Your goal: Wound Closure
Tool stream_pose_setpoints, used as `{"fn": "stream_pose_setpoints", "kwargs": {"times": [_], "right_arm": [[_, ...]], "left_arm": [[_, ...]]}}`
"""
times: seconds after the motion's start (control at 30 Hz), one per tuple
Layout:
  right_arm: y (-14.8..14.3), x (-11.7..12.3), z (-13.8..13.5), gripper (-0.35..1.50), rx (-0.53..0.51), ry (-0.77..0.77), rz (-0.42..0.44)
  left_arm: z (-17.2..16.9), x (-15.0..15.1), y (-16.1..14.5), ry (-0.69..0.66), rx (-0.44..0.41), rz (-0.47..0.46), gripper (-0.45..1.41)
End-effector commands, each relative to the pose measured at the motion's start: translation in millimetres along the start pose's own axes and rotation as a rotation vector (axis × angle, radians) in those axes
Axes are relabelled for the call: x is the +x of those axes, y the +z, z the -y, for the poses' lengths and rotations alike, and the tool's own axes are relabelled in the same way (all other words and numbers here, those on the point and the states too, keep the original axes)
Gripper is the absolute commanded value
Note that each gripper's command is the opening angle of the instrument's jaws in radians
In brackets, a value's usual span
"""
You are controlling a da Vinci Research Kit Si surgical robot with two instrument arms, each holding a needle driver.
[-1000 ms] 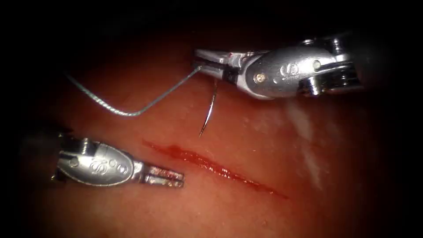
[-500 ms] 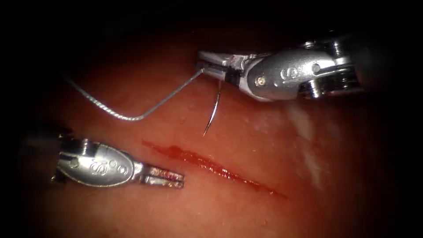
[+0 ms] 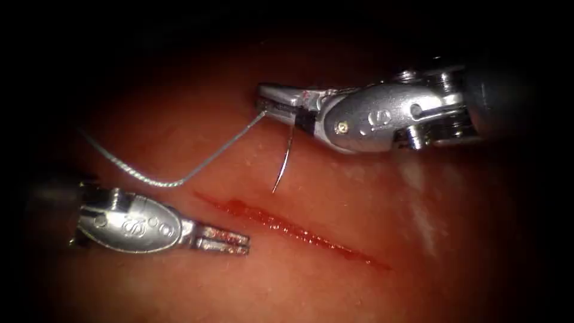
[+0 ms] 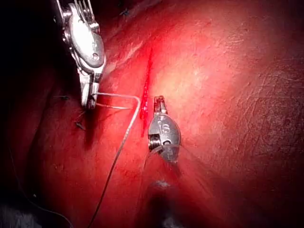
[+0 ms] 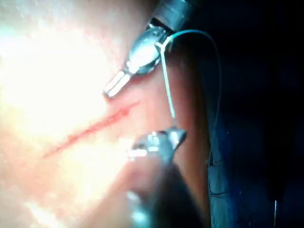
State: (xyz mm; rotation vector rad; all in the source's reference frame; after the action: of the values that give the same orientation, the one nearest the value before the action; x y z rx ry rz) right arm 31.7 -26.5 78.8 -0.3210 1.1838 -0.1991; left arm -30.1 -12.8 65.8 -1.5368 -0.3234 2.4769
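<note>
My right end effector (image 3: 272,103) clamps needle (image 3: 283,161) near thread (image 3: 197,167) end, tip hanging free toward cut (image 3: 287,227); left end effector (image 3: 230,239) empty, jaws nearly closed, beside cut's left end

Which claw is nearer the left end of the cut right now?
Left. The left claw lies just below the cut near its left end, holding nothing. The right claw sits higher above it, holding the needle, which hangs clear of the tissue.

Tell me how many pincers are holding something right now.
1. The right pincer, above the cut, grips the needle near its thread end. The left pincer holds nothing.
</note>
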Motion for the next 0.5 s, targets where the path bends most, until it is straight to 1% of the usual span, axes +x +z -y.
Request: {"fn": "stream_pose_setpoints", "kwargs": {"times": [0.03, 0.17, 0.37, 0.5], "right_arm": [[0.8, 0.1, 0.3, -0.35, -0.001, 0.011, -0.004], [1.0, 0.6, 1.5, -0.35, 0.004, 0.036, -0.015], [1.0, 0.7, 1.6, -0.35, -0.018, 0.127, -0.058], [0.8, 0.6, 1.5, -0.35, -0.039, 0.169, -0.072]], "left_arm": [[0.1, -0.6, 0.9, -0.004, -0.001, 0.002, -0.33], [0.0, -1.2, 1.1, -0.014, -0.005, 0.016, -0.33], [-0.2, -2.3, 1.8, -0.021, -0.004, 0.041, -0.33], [-0.2, -2.9, 2.1, -0.025, -0.010, 0.056, -0.33]]}}
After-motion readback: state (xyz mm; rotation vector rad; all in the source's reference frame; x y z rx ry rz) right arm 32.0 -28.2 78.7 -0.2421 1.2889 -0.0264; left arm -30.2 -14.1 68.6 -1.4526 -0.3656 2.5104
